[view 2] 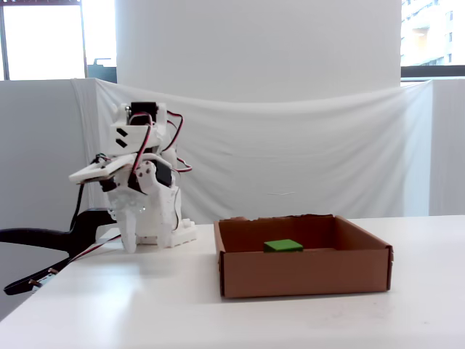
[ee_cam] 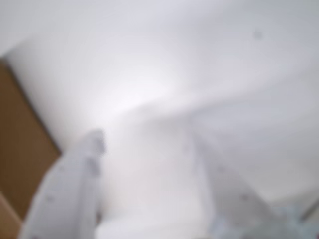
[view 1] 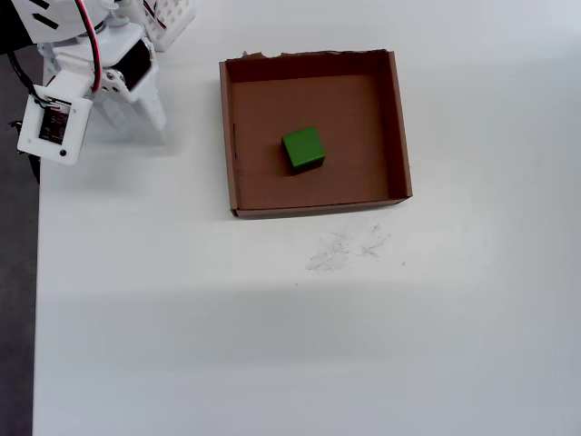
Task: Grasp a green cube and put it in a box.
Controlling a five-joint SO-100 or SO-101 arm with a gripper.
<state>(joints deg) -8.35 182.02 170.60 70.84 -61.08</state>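
The green cube (view 1: 303, 149) lies inside the box (view 1: 400, 127), near its middle, and in the fixed view it (view 2: 282, 246) shows just above the front wall of the box (view 2: 305, 273). My gripper (view 1: 136, 118) hangs fingers-down over the bare table, left of the box and well apart from it. It also shows in the fixed view (view 2: 131, 243). In the blurred wrist view the gripper (ee_cam: 144, 139) has its two white fingers spread with nothing between them. A brown blur (ee_cam: 20, 149) at that view's left edge is probably the box.
The arm's white base (view 1: 168, 18) stands at the table's far left corner in the overhead view. The table's left edge (view 1: 36, 272) runs close to the arm. Faint scribble marks (view 1: 345, 247) lie in front of the box. A black clamp (view 2: 43, 236) sticks out at the left.
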